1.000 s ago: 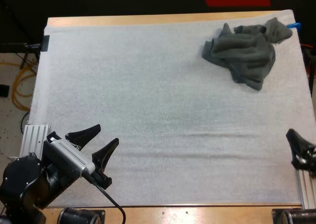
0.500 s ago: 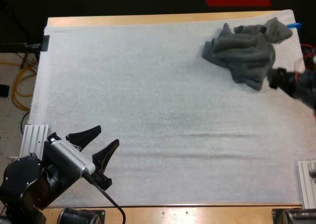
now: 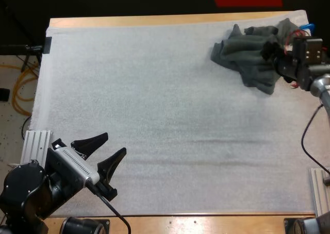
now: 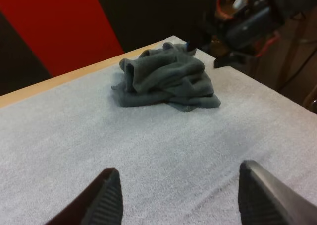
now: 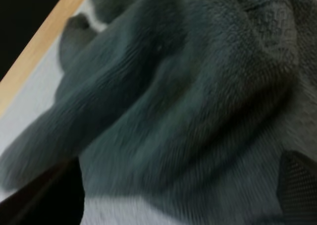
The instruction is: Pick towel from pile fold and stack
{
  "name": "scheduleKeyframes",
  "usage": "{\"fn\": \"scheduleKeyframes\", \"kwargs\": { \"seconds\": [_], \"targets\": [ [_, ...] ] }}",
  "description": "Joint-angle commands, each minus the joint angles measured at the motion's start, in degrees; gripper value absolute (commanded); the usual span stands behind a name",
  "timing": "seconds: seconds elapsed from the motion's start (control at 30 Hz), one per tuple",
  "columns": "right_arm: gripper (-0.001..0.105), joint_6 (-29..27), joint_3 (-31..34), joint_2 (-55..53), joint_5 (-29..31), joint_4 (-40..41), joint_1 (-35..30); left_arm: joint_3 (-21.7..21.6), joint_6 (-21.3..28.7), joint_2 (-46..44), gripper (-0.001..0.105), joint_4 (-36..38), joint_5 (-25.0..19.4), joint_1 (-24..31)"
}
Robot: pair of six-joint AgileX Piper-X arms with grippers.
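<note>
Far right on mat [image 3: 154, 115], crumpled towel [image 3: 250, 56] spreads sideways.

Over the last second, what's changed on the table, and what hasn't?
My right gripper swung from the near right edge of the mat forward to the crumpled towel and now sits over its right side, fingers apart, gripping nothing. The towel has not shifted, and my left gripper stayed open at the mat's near left corner.

R gripper [image 3: 274, 60] sits at the right edge of the crumpled towel [image 3: 242, 53]; its fingertips are lost vs the dark cloth in high view. In right wrist view the towel is blurred, cut off all round; fingers [image 5: 297, 185] beside it are cropped dark stubs, prob. apart.
</note>
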Motion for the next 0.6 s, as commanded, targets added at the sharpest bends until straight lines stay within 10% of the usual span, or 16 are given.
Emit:
{"fn": "scheduleKeyframes", "kwargs": {
  "seconds": [0.0,0.2,0.37,0.57],
  "targets": [
    [0.077,3.28,-1.51,1.28,-0.57,-2.3,-0.21,-0.38,-0.53,0.0,0.051,-0.37,0.47,-0.17],
    [0.071,12.97,-4.31,7.67,-1.08,-6.03,-0.21,-0.38,-0.53,0.0,0.051,-0.37,0.47,-0.17],
    [0.003,17.83,-4.74,9.32,-1.74,-6.03,-0.21,-0.38,-0.53,0.0,0.051,-0.68,0.47,-0.17],
    [0.001,9.46,-4.81,5.61,-2.91,-9.32,-0.21,-0.38,-0.37,0.0,0.051,-1.01,0.47,-0.17]
  ]
}}
